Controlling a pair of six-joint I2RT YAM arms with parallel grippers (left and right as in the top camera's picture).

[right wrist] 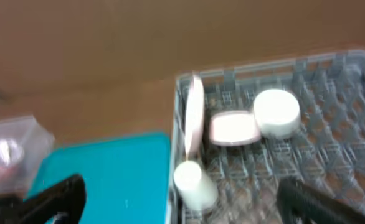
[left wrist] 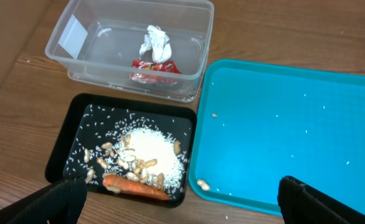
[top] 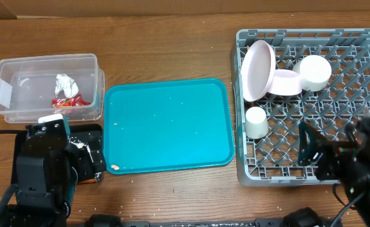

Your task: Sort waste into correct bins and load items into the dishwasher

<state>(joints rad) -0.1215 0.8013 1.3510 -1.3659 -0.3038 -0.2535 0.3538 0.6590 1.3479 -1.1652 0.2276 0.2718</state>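
The clear container (left wrist: 132,46) holds the crumpled white wrapper (left wrist: 156,42) and the red snack wrapper (left wrist: 154,65). The black tray (left wrist: 76,134) in front of it holds rice and scraps (left wrist: 148,149) and the orange carrot (left wrist: 136,185). My left gripper (left wrist: 182,208) hangs open and empty over the black tray's near edge; in the overhead view it (top: 49,132) covers much of the tray. The grey rack (top: 362,63) holds the upright white plate (top: 259,69), two bowls (top: 286,82) (top: 314,71) and the cup (top: 256,122). My right gripper (top: 329,142) is open and empty over the rack's front. The chopsticks are out of view.
The teal tray (top: 166,126) lies between the bins and the rack, with a few rice grains and one beige scrap (left wrist: 202,184) at its near left corner. The right wrist view is blurred and shows the plate (right wrist: 195,121) and cup (right wrist: 194,180).
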